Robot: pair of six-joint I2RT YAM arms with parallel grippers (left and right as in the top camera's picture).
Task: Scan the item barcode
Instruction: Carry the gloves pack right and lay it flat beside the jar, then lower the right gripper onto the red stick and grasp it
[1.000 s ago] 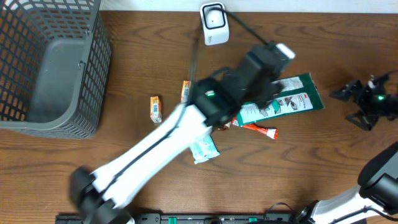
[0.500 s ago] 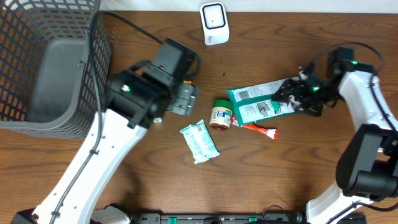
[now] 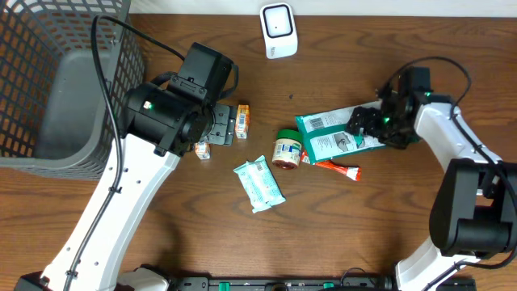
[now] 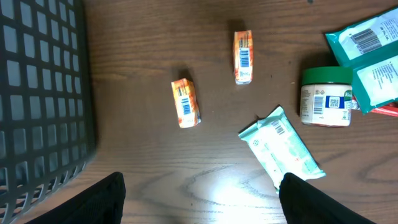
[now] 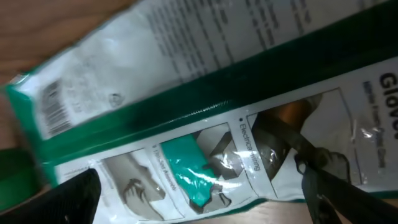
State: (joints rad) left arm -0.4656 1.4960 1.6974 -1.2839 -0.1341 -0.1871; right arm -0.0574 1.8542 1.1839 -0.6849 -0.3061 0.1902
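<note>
Over the right half of the worktop, right arm bends in from the near edge and reaches leftward; right tool spread wide, low over the green packet; cannot tell whether the fingers touch it. Packet lies flat just beside the jar, barcode at its left end, well apart from the white scanner at the far edge. Left arm slants up from the near-left corner; left tool wide and empty above two small orange boxes, near the basket.

Left hand spread empty; right hand spread wide.
</note>
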